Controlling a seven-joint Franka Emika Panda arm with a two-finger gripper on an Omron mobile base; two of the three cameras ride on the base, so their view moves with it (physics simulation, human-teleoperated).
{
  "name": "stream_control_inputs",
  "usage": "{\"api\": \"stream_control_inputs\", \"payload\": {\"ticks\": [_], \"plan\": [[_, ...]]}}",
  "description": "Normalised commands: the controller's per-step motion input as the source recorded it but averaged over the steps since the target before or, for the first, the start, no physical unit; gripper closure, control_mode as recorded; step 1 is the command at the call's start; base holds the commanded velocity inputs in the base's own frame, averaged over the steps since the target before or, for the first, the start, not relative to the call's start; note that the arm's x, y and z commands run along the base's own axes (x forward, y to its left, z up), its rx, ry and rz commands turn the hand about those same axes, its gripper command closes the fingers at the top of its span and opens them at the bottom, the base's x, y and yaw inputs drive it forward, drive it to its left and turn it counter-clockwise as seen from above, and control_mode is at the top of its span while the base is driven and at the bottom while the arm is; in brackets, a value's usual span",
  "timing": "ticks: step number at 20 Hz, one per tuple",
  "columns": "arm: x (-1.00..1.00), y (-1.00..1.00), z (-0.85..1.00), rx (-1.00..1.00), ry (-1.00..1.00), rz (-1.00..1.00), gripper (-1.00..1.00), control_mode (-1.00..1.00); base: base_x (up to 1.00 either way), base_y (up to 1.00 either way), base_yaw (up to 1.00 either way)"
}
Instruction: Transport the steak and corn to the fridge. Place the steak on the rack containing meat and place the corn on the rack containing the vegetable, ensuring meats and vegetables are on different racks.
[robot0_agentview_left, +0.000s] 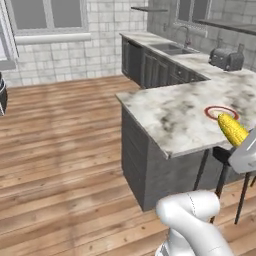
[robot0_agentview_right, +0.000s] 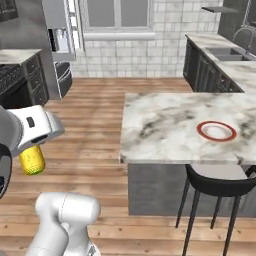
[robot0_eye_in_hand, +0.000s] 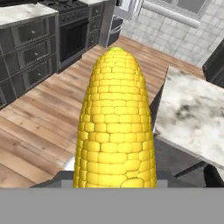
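gripper (robot0_eye_in_hand: 114, 186) clamped on corn (robot0_eye_in_hand: 115, 122), midair

Wood floor (robot0_agentview_left: 65, 150), marble island (robot0_agentview_right: 165, 125)

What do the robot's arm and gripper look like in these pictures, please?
The arm is glossy white, built of thick rounded segments, with a dark joint visible at the right base view's left edge. The hand is a white boxy block bearing a small dark mark. No cables show.

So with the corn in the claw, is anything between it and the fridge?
The corn is held up off the floor, clear of the island counter. Open wood floor runs toward the fridge at the far wall; nothing visible stands on that stretch.
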Motion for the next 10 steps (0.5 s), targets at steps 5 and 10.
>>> {"api": "stream_control_inputs", "payload": {"ticks": [5, 10], "plan": [[0.0, 0.0, 0.0, 0.0, 0.0, 0.0, 1.0, 1.0, 0.96, 1.0, 0.0], [0.0, 0.0, 0.0, 0.0, 0.0, 0.0, 1.0, 1.0, 1.0, 0.88, 0.02]]}}
